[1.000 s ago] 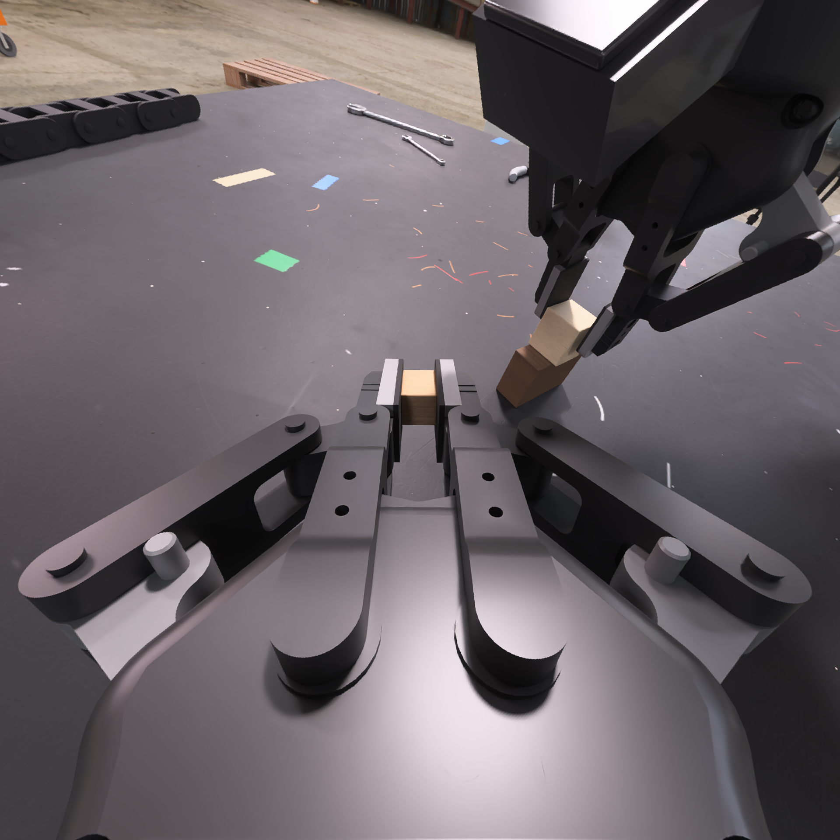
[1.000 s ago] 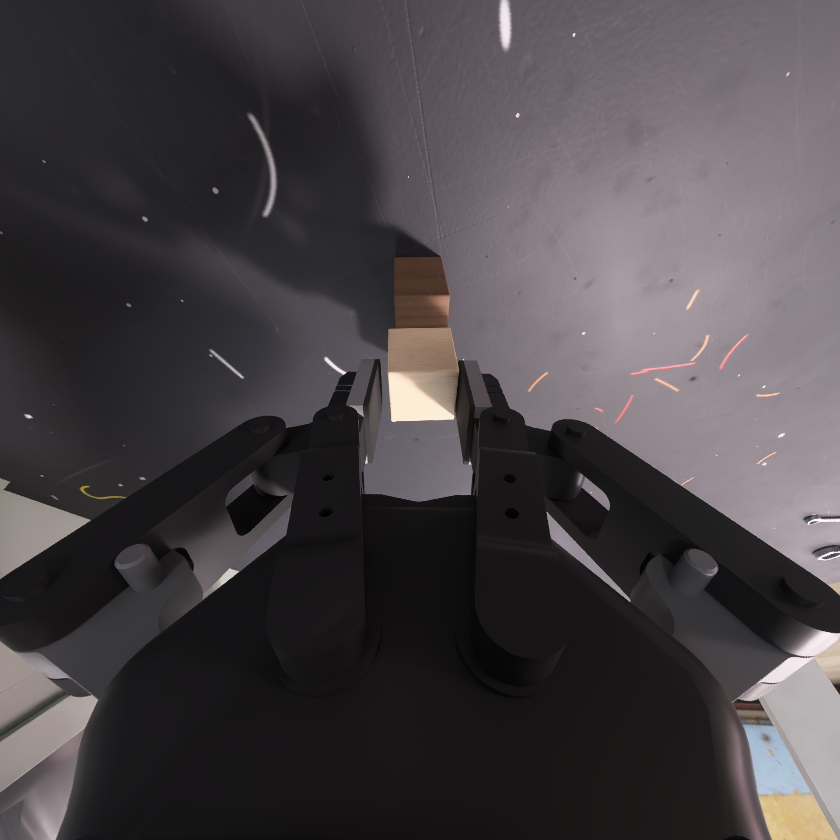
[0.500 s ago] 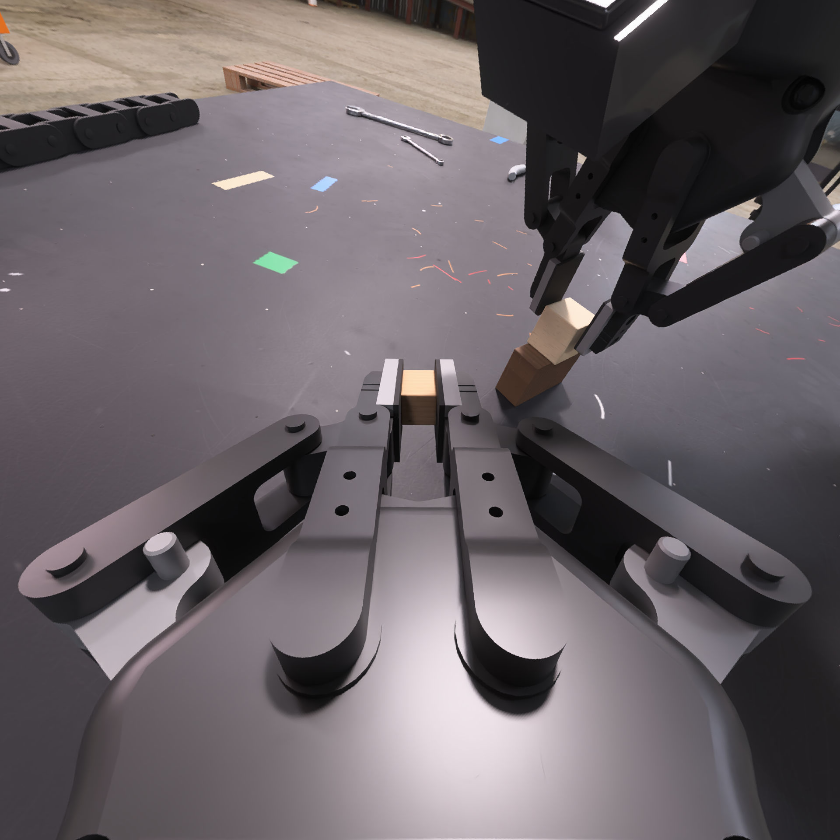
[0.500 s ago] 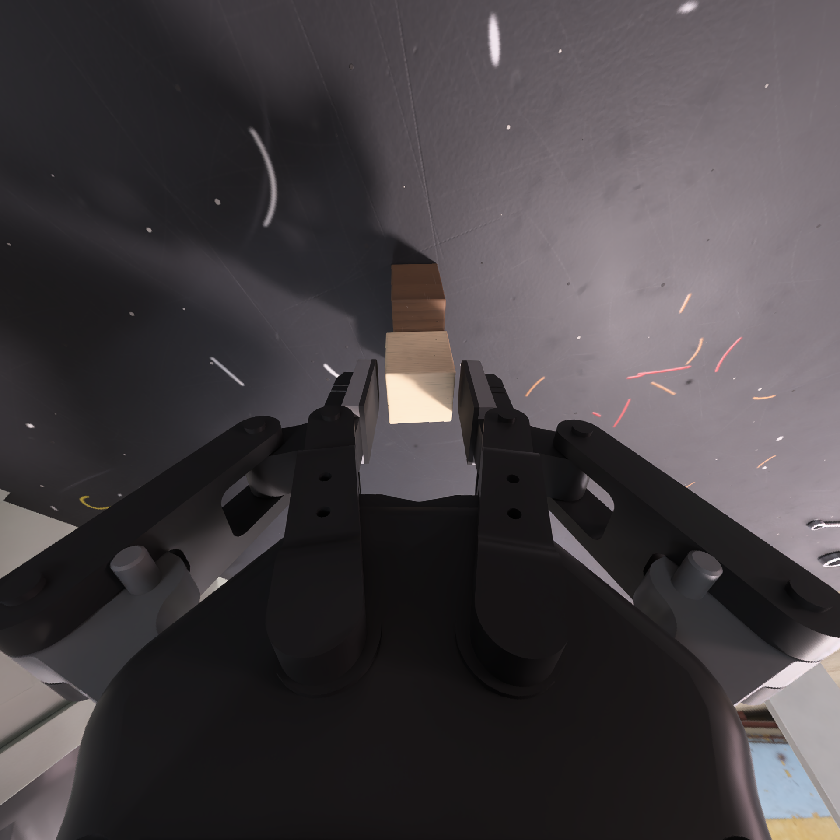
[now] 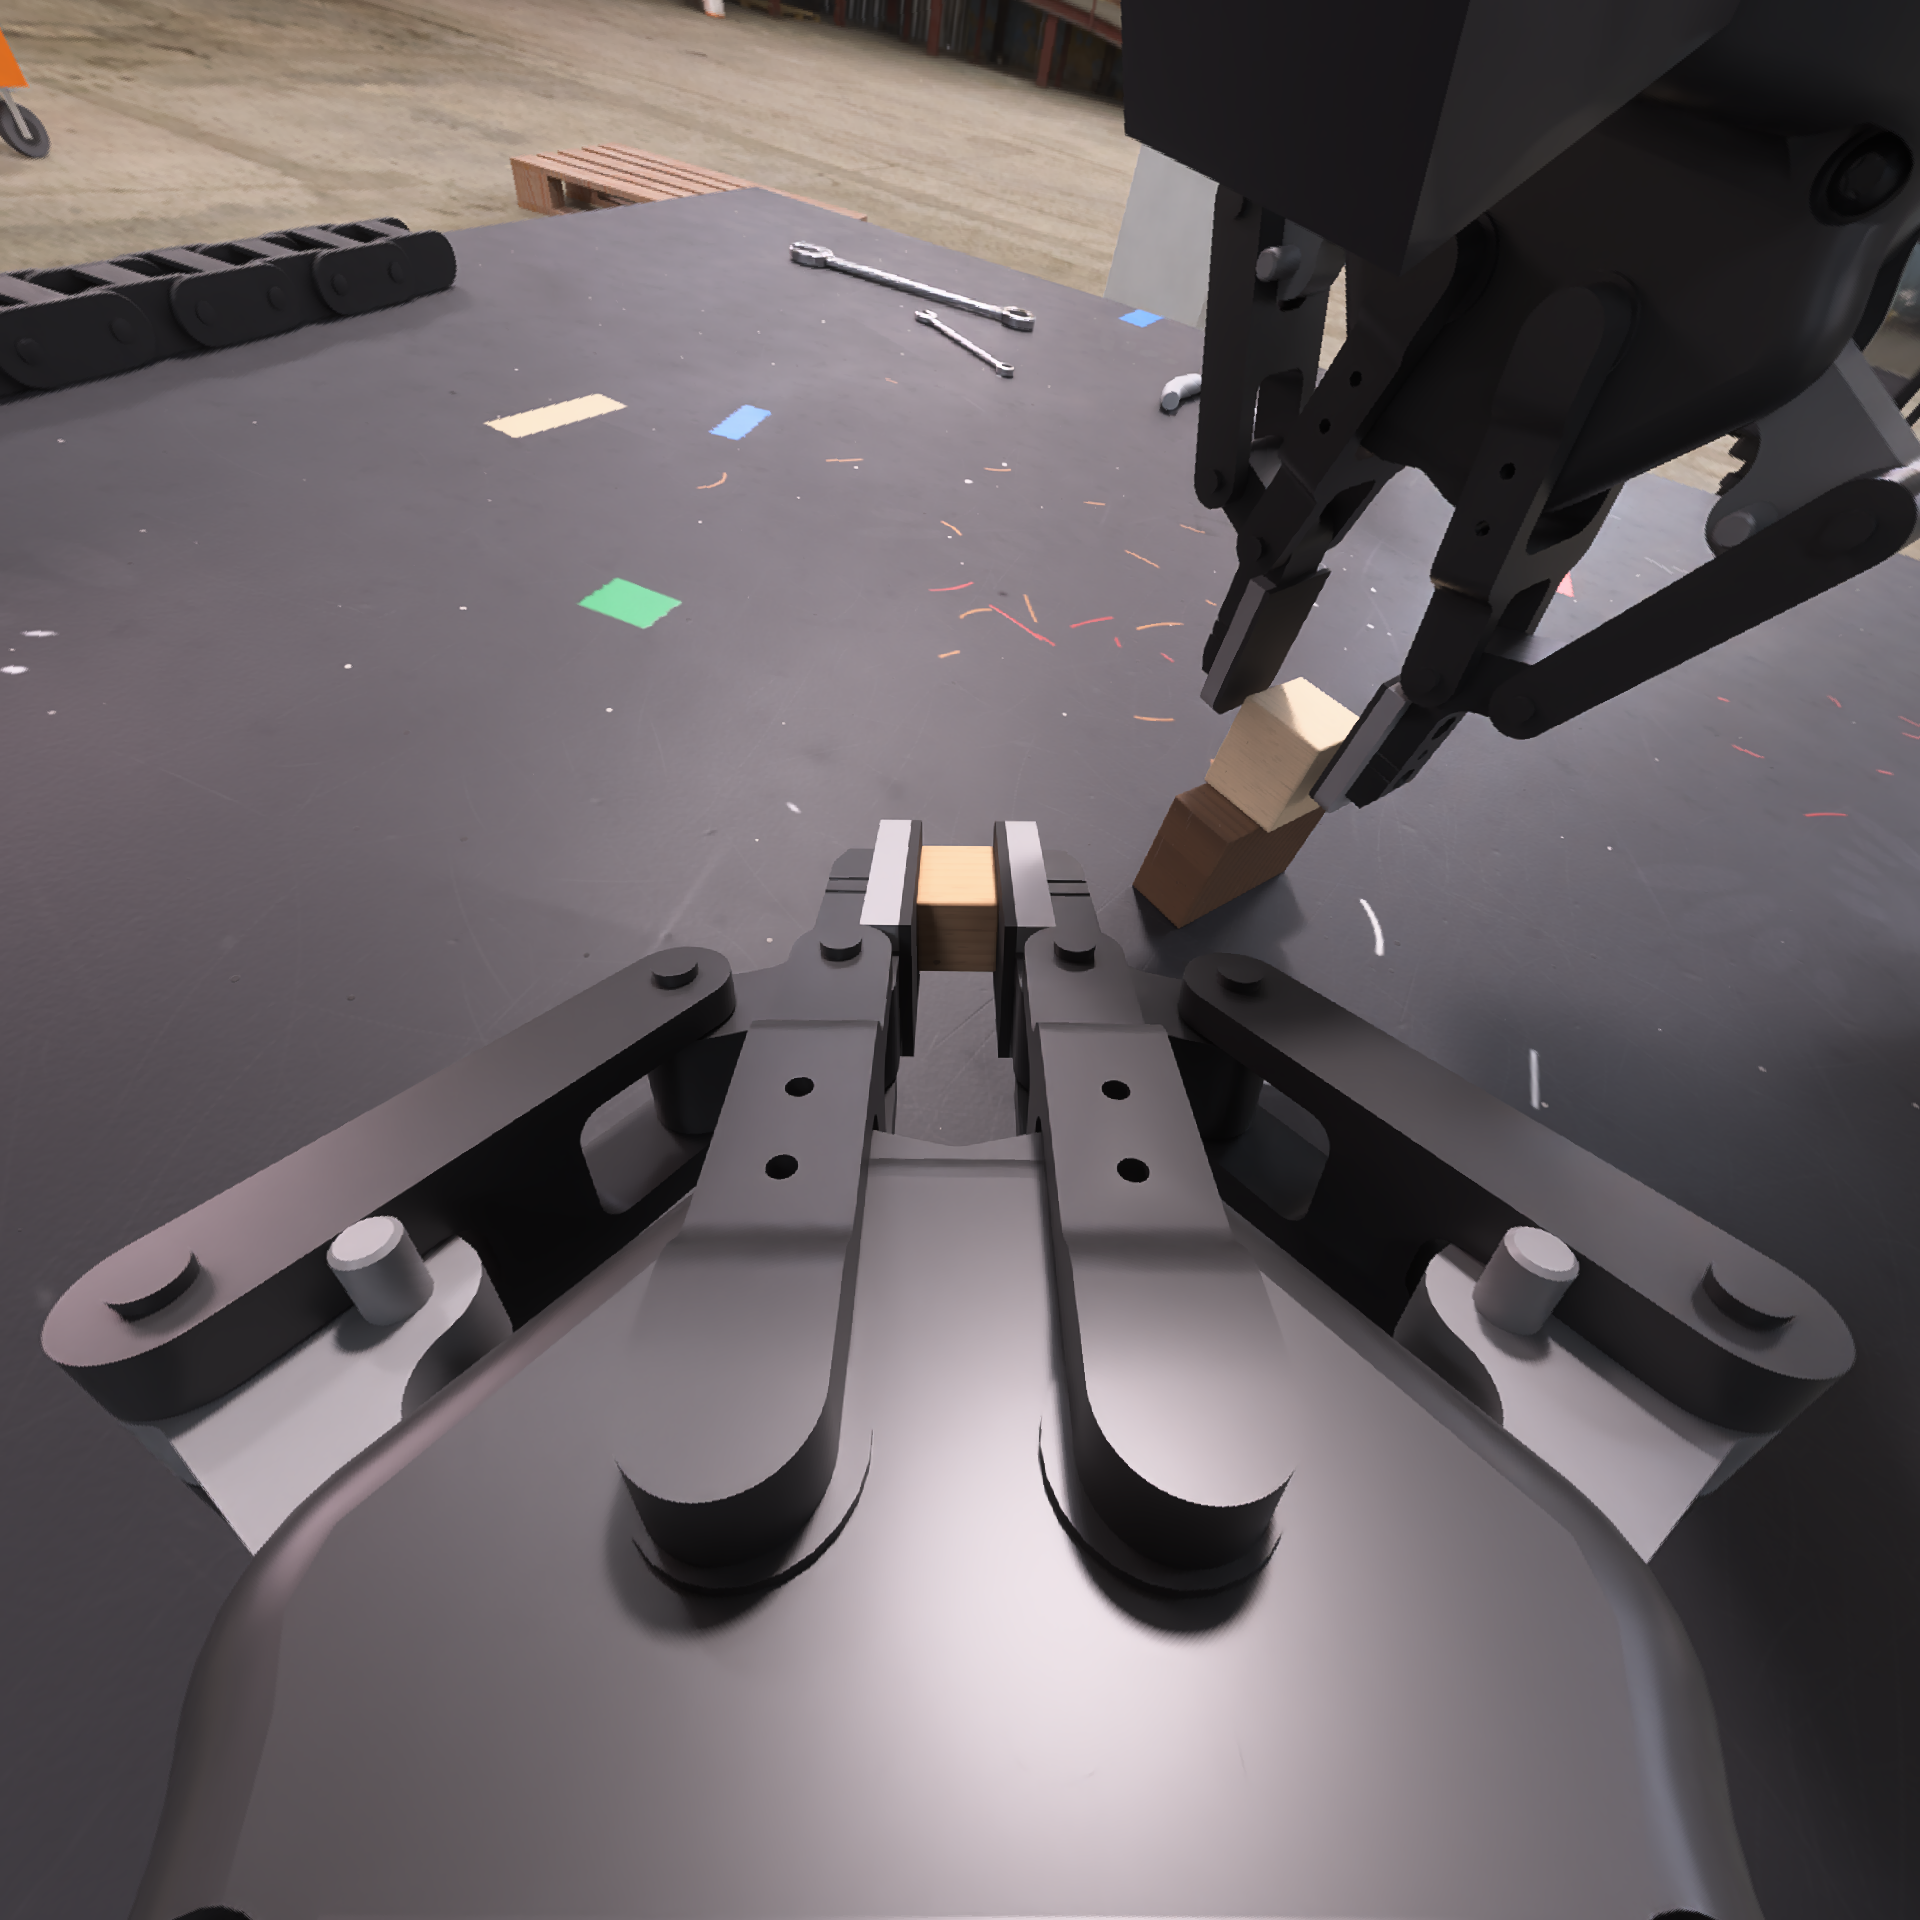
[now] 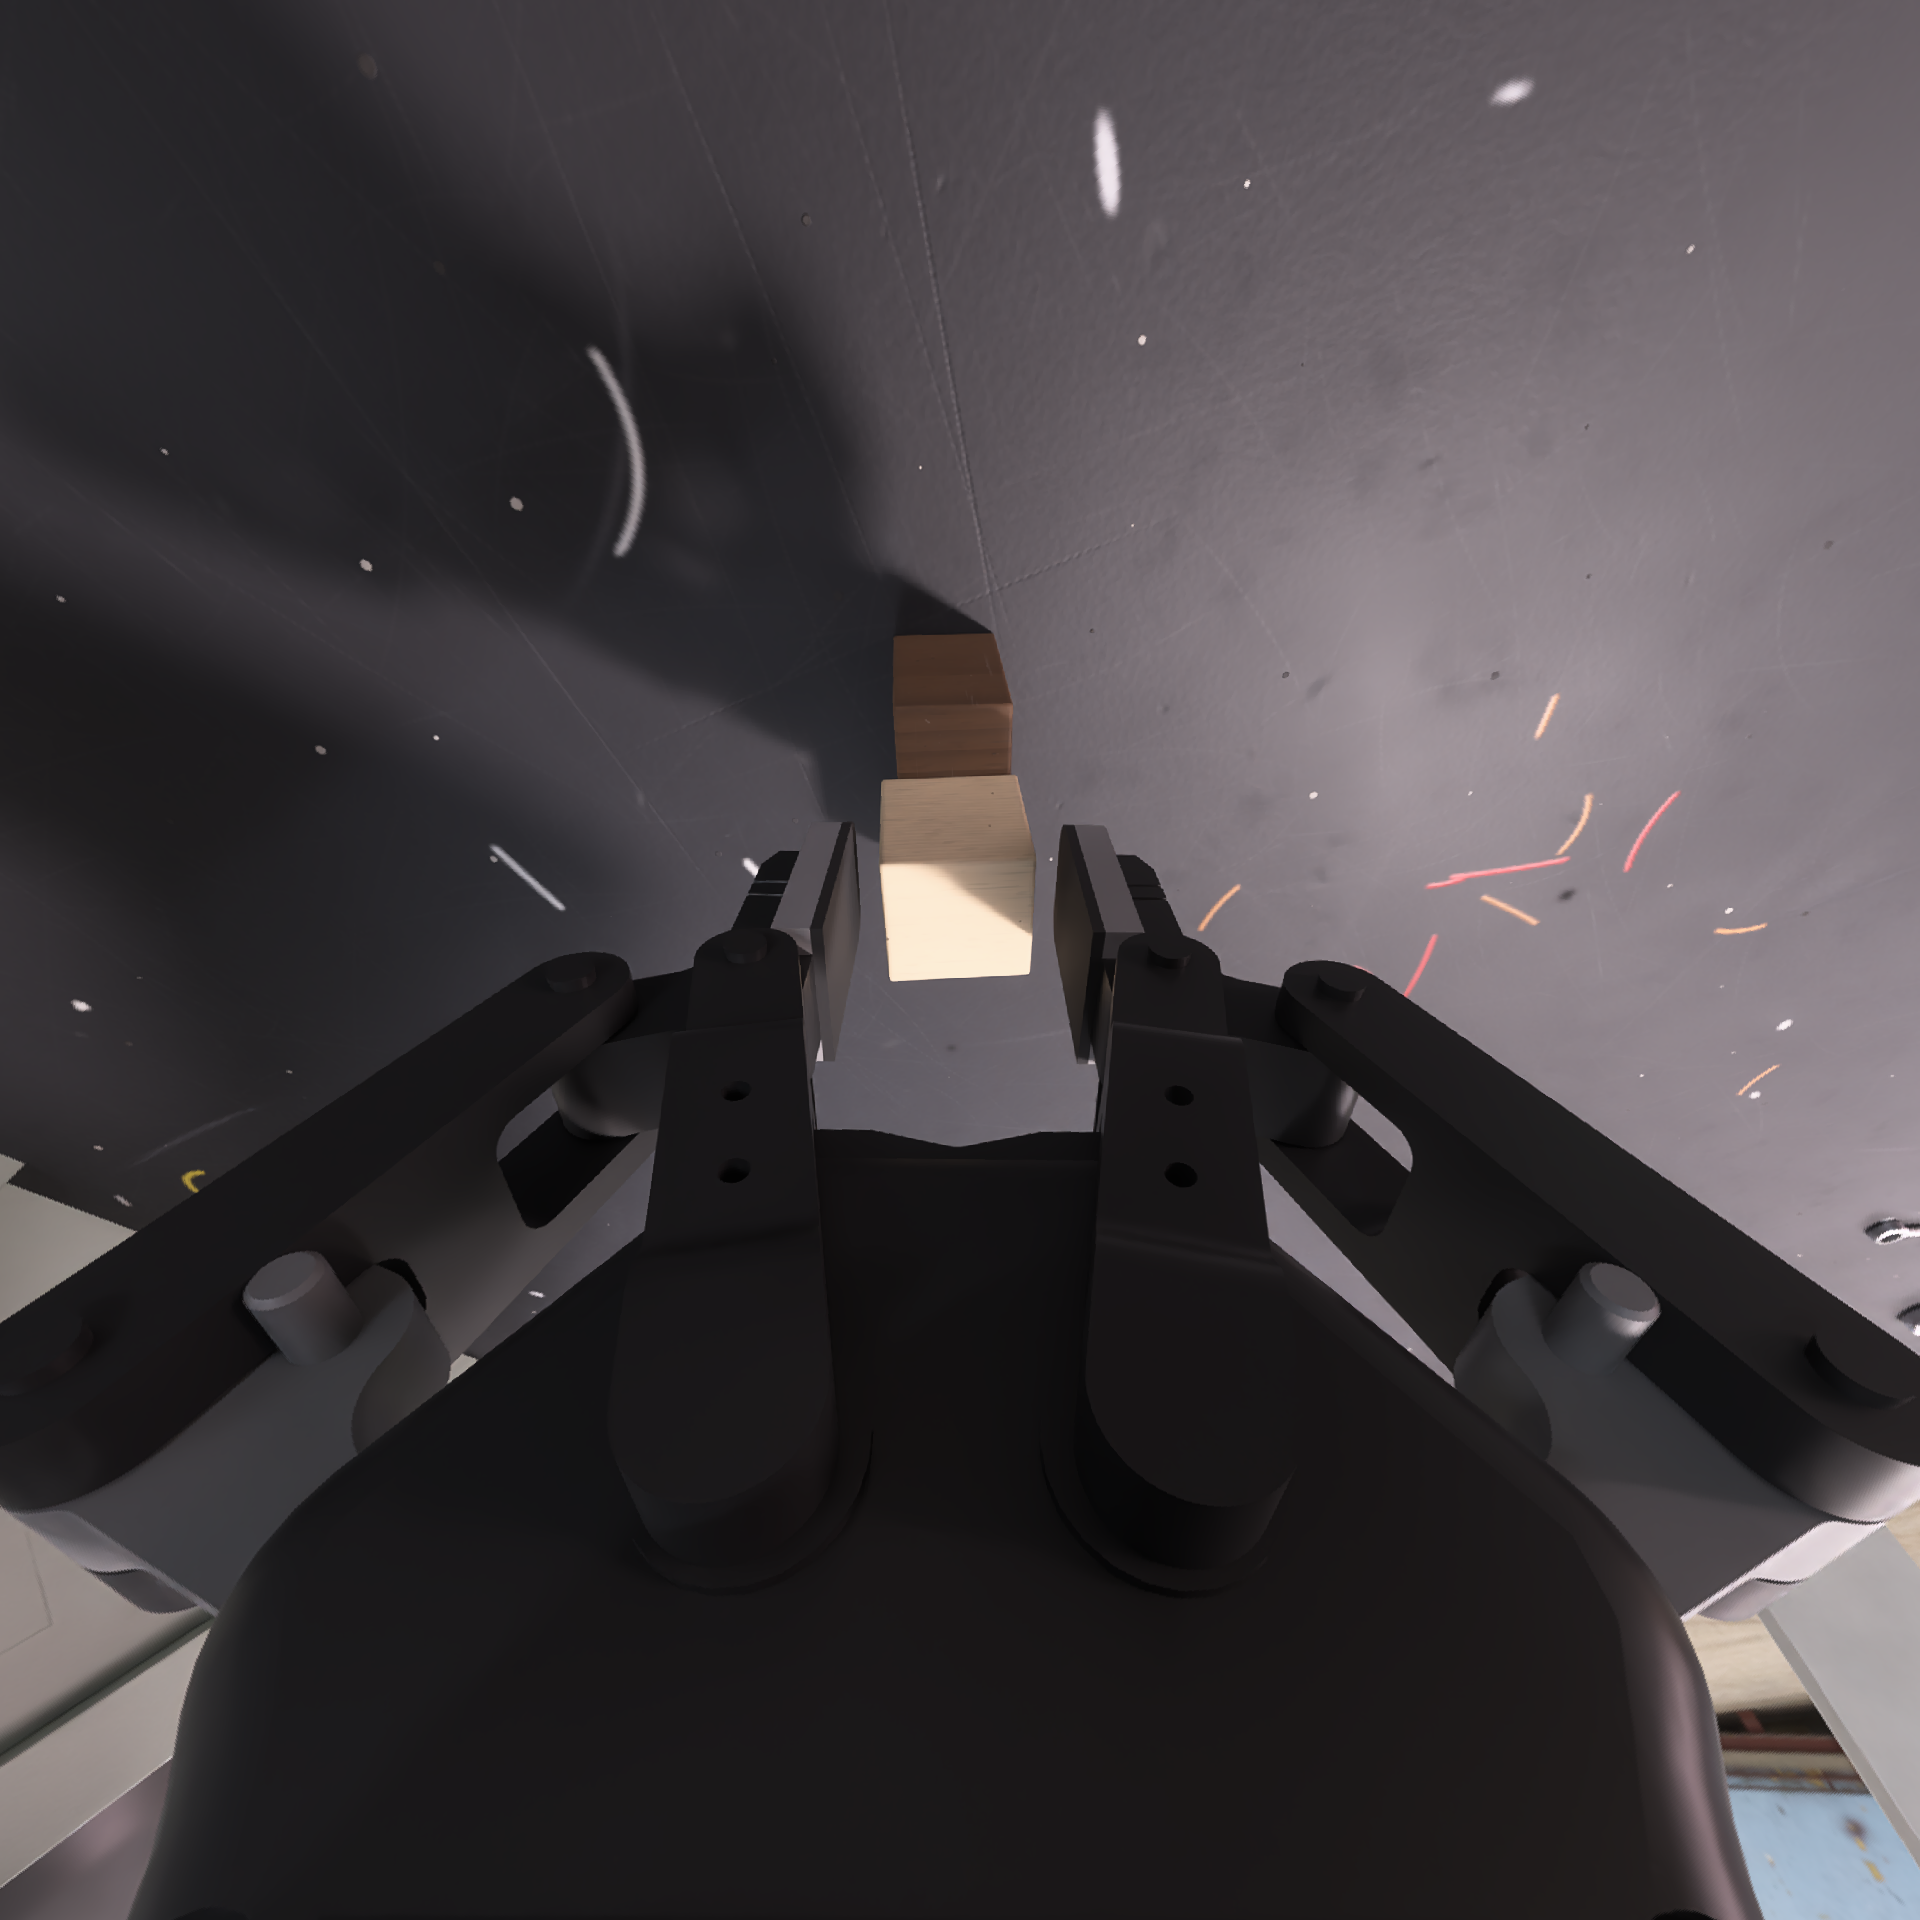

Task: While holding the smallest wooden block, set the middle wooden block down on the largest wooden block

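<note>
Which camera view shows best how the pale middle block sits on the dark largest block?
The left wrist view: from the side, the middle block rests on the largest block, with the right gripper open around it. The right wrist view looks down along the fingers, so the stack is foreshortened and the contact is hidden.

The left gripper (image 5: 957,883) is showing a smooth grey metallic body filling the lower frame, dark flat linkage bars spreading out to each side, pale cylindrical pins, and two small holes in each finger (image 5: 894,873). The right gripper (image 6: 956,914) is appearing much darker, nearly black, with the same linkage bars, grey pins and thin flat pads (image 6: 840,914).
</note>
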Available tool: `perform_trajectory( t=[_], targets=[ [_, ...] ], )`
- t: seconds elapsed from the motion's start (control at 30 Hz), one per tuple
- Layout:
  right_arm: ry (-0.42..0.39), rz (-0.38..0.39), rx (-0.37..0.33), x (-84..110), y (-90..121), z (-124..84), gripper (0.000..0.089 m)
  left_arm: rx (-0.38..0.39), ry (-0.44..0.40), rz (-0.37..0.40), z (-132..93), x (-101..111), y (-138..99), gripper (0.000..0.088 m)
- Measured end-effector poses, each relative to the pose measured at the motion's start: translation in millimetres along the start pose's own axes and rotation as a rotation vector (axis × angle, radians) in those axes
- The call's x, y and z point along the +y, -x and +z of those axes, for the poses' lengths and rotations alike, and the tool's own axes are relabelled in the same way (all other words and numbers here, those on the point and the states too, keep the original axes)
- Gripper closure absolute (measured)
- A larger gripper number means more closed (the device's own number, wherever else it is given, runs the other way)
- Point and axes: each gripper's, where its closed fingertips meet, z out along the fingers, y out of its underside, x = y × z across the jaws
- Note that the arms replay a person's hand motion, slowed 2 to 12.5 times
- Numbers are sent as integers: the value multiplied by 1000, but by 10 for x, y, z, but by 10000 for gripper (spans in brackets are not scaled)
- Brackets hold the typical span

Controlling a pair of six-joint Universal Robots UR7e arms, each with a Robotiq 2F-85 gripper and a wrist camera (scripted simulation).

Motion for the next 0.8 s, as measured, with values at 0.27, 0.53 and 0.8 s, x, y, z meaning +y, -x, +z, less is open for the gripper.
perform_trajectory(
  t=[0.27,0.53,0.8],
  targets=[
    [-17,4,1,0,-1,10,517,0,-2,5,-1,-2,-5,761],
    [-22,10,-1,19,3,27,497,-1,-3,10,-1,-2,-10,761],
    [-49,10,-4,12,17,33,489,-2,-4,16,-2,-3,-14,761]
  ],
)
